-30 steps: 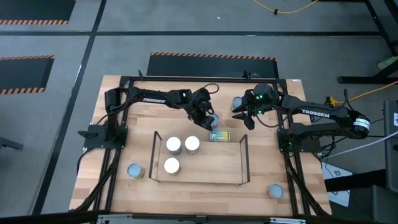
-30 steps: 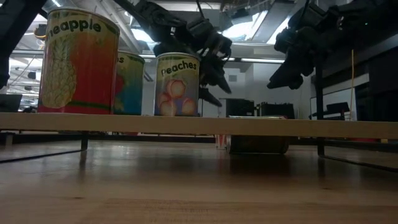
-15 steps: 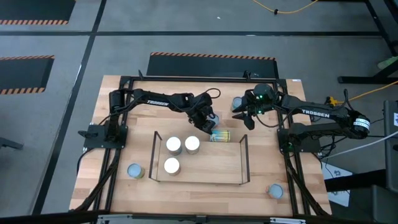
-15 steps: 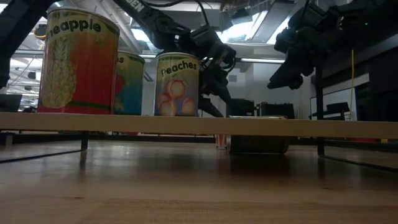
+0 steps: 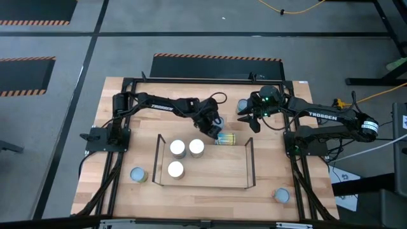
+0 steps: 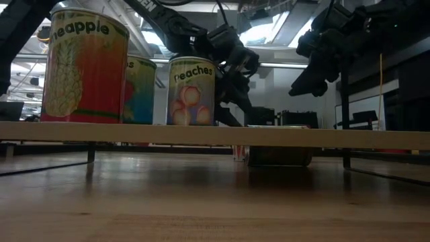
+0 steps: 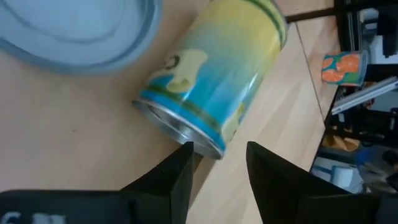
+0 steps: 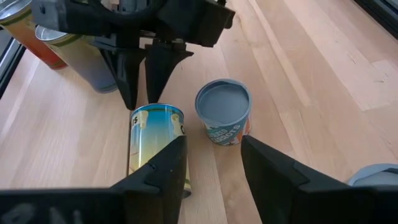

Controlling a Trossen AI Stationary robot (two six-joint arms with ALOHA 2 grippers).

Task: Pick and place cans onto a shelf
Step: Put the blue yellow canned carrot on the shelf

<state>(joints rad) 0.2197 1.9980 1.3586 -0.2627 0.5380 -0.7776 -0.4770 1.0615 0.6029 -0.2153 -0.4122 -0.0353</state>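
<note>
Lying on its side on the tabletop (image 5: pixel 127 95), just behind the shelf's (image 5: pixel 210 166) back edge: a teal-and-yellow can (image 5: pixel 225 138), silvery end toward the left wrist camera. Hovering right over it, fingers parted and pointing down at one end without clasping it: left gripper (image 5: pixel 214 130). Standing upright just beside the fallen can, pale-blue top up, orange on the label: another can (image 8: pixel 223 112). Poised a little farther back and to the right, clear of both cans, fingers apart and holding nothing: right gripper (image 5: pixel 252 120).

Standing upright on the shelf board, grouped at its left end: three cans, two side by side at the back (image 5: pixel 177 148) (image 5: pixel 196 147) and one in front (image 5: pixel 175 169); read from table height as a pineapple can (image 6: pixel 84 67), a peaches can (image 6: pixel 191 91) and a teal one (image 6: pixel 139 91) behind. Resting on the tabletop outside the shelf: one blue-topped can at front left (image 5: pixel 137 174), another at front right (image 5: pixel 282 194).
</note>
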